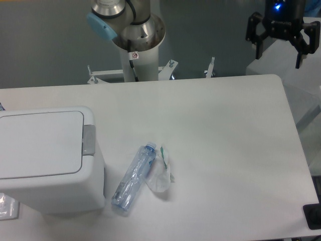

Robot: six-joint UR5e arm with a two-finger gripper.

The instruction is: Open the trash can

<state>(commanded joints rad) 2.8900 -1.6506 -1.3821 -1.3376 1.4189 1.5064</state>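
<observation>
White tabletop (pixel 215 150) fills most of what we see, with grey wall behind. At eight o'clock sits the trash can (pixel 45 160), its flat lid (pixel 40 143) shut and the grey push-button tab (pixel 89 139) on its right edge. Just beside it, toward six o'clock, lie a clear plastic bottle (pixel 133 178) and a crumpled wrapper (pixel 160 173), touching. At one o'clock we find the gripper (pixel 281 52) hanging well apart, fingers spread, grasping nothing.

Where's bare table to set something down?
Free: the table's right half, from the crumpled wrapper to the right edge, and the far strip behind the trash can. Crowded: front left, where the bottle lies beside the can.
</observation>
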